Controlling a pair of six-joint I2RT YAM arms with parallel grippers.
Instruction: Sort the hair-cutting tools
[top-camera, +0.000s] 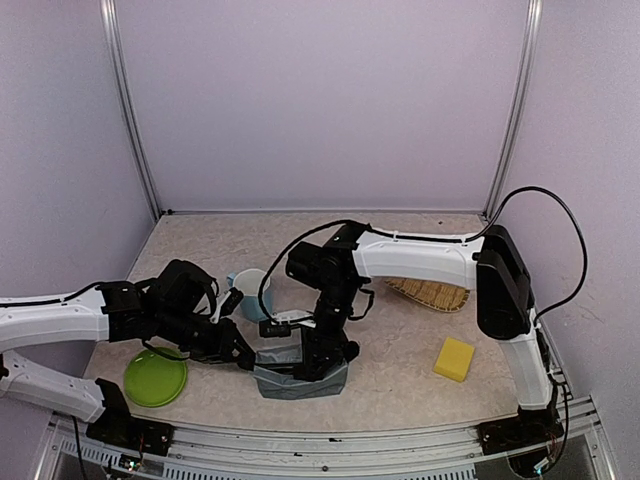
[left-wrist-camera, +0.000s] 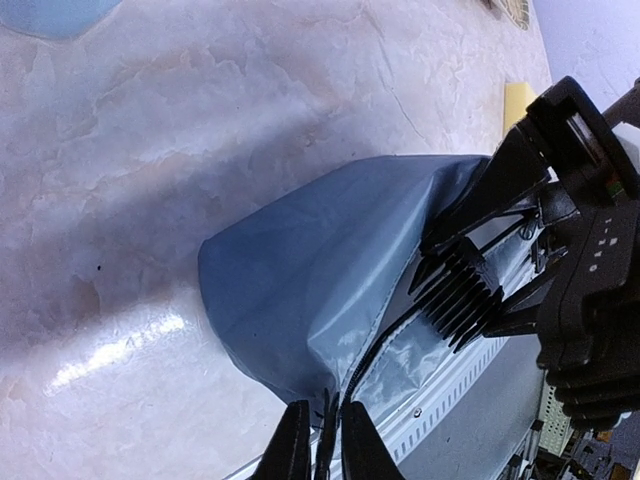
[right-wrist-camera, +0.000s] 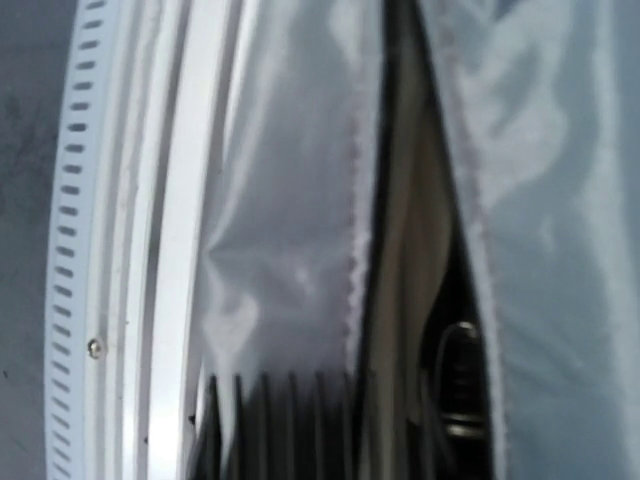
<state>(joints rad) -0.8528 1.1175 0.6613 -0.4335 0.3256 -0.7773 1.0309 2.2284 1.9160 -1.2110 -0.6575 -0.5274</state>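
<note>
A grey-blue zip pouch (top-camera: 285, 382) lies near the table's front edge, its mouth open. My left gripper (top-camera: 247, 357) is shut on the zipper edge at the pouch's (left-wrist-camera: 300, 270) left end, the thin edge pinched between the fingertips (left-wrist-camera: 297, 425). My right gripper (top-camera: 325, 350) reaches down from behind and is half open around a black comb-toothed block (left-wrist-camera: 458, 295), one of the hair-cutting tools, right at the pouch mouth. In the right wrist view the block's teeth (right-wrist-camera: 270, 425) fill the bottom, and a dark rounded item (right-wrist-camera: 460, 385) shows inside the opening. A black-and-silver object (top-camera: 285, 322), my right wrist camera, is just behind the pouch.
A light-blue cup (top-camera: 248, 292) stands behind the left gripper. A green plate (top-camera: 155, 378) lies at the front left. A yellow sponge (top-camera: 454, 359) sits at the right and a woven tray (top-camera: 432, 293) behind it. The perforated metal rail (left-wrist-camera: 470, 385) runs just past the pouch.
</note>
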